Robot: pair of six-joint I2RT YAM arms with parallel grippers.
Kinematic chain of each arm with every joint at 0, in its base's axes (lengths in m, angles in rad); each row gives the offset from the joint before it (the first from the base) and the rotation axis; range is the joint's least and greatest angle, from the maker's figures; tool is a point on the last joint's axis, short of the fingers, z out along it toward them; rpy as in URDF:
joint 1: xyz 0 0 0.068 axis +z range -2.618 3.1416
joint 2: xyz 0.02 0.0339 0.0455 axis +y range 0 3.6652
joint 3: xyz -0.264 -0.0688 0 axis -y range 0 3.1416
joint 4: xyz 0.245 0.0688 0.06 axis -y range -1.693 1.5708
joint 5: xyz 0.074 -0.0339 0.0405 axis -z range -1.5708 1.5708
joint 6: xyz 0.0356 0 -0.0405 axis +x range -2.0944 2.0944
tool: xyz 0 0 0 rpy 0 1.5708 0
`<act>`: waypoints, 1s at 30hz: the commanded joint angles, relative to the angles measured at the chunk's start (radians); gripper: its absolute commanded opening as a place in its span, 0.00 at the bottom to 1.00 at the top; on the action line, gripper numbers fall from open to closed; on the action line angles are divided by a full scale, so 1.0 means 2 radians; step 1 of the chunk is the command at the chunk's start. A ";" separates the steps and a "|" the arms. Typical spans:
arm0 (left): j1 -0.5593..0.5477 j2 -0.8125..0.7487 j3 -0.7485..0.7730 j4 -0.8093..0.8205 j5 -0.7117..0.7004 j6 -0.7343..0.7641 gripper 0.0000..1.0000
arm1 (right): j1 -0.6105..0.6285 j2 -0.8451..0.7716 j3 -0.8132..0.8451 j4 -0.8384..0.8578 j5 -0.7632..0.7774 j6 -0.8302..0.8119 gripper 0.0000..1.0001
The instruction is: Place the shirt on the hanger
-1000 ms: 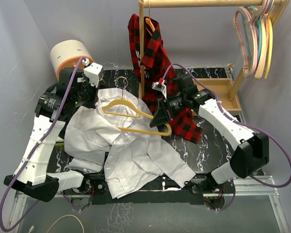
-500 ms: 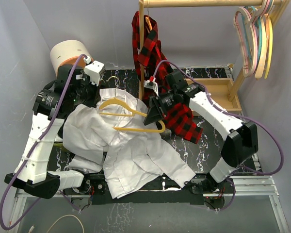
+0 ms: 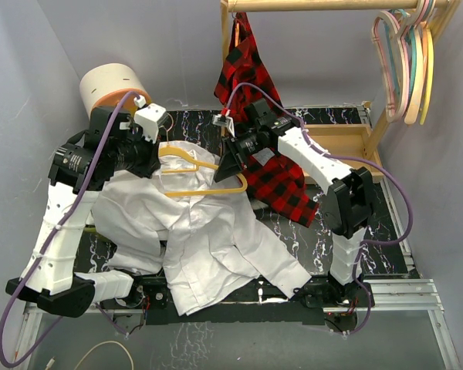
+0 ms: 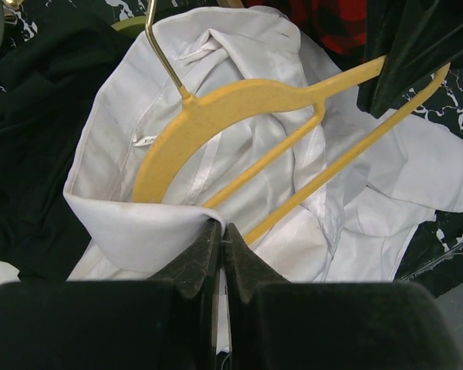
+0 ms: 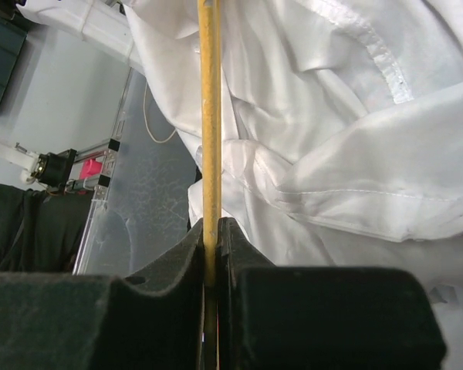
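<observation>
The hanger (image 4: 239, 104) is pale yellow, and its silver hook is cut off at the top edge of the left wrist view. One shoulder end of it is hidden inside the neck opening of the shirt (image 3: 216, 239). The other end is covered by a dark finger of the right claw (image 5: 213, 231), which is clamped tight on the hanger's upper arm. The left claw (image 4: 221, 231) is pinched closed on a folded edge of the white cloth by the collar. The shirt lies crumpled across the black marbled tabletop (image 3: 386, 223), partly over a black garment (image 4: 23, 169). The right arm partly covers the wooden frame (image 3: 363, 146) at the rack's foot, so its contents cannot be told. A red-and-black plaid shirt (image 3: 282, 185) hangs beside it.
</observation>
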 commanded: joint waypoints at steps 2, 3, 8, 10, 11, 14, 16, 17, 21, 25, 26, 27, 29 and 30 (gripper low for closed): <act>-0.007 -0.001 0.021 0.015 0.035 -0.005 0.00 | 0.020 0.016 0.042 -0.006 -0.017 -0.005 0.08; -0.007 0.002 0.022 0.017 0.030 -0.006 0.00 | 0.025 0.017 0.042 -0.010 -0.013 -0.008 0.08; -0.007 0.010 0.014 0.044 -0.002 0.005 0.00 | 0.052 0.014 0.020 -0.023 0.002 -0.024 0.08; -0.007 0.009 0.004 0.054 -0.012 0.011 0.00 | 0.060 0.008 0.005 -0.027 0.005 -0.032 0.08; -0.007 0.011 0.003 0.053 -0.011 0.011 0.00 | 0.063 0.004 -0.002 -0.027 0.007 -0.036 0.08; -0.009 0.015 0.013 0.030 0.019 0.002 0.00 | 0.065 -0.005 -0.023 -0.022 0.015 -0.038 0.08; -0.014 0.015 0.014 0.005 0.051 0.001 0.00 | 0.065 -0.006 -0.022 -0.012 0.033 -0.029 0.08; -0.017 0.013 0.011 -0.009 0.069 0.004 0.00 | 0.065 -0.003 -0.014 -0.008 0.045 -0.023 0.08; -0.029 0.005 -0.016 -0.051 0.112 0.028 0.00 | 0.065 0.016 0.040 0.000 0.079 -0.001 0.08; -0.042 0.000 -0.034 -0.058 0.099 0.027 0.00 | 0.065 0.020 0.075 0.035 0.109 0.034 0.08; -0.044 -0.002 -0.036 -0.055 0.096 0.027 0.00 | 0.065 0.020 0.080 0.035 0.114 0.038 0.08; -0.044 -0.006 -0.036 -0.055 0.093 0.028 0.00 | 0.065 0.020 0.082 0.035 0.116 0.039 0.08; -0.045 -0.011 -0.038 -0.049 0.091 0.032 0.00 | 0.065 0.018 0.078 0.033 0.113 0.039 0.08; -0.045 -0.013 -0.040 -0.045 0.089 0.029 0.00 | 0.065 0.016 0.072 0.032 0.112 0.039 0.08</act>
